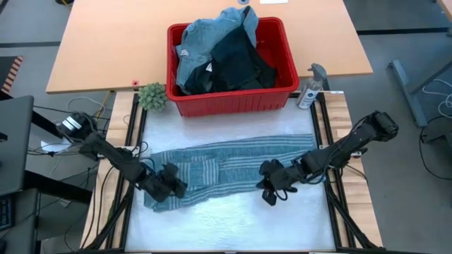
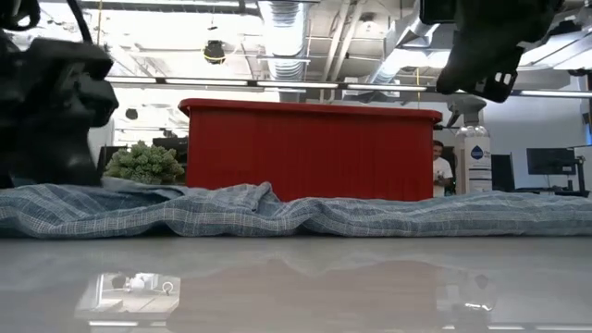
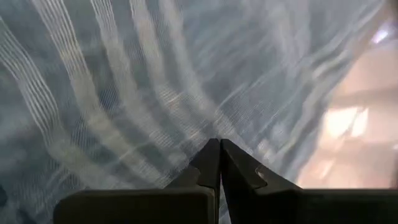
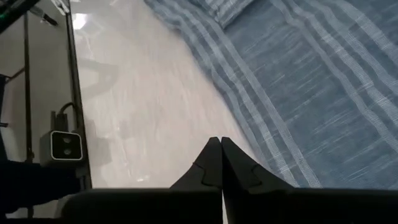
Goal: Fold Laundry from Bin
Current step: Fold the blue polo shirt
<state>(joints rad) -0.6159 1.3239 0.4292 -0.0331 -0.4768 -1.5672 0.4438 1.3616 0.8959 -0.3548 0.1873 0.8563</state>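
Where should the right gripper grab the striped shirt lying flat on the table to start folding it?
Judging by its pose, take the striped shirt at its right end, coming down from above near the right gripper; the cloth lies spread long and flat there, with a free edge to pinch.

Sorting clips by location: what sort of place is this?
Probably a lab or open-plan office: exposed ceiling ducts, a desk monitor, and a wooden worktable behind the robot's table.
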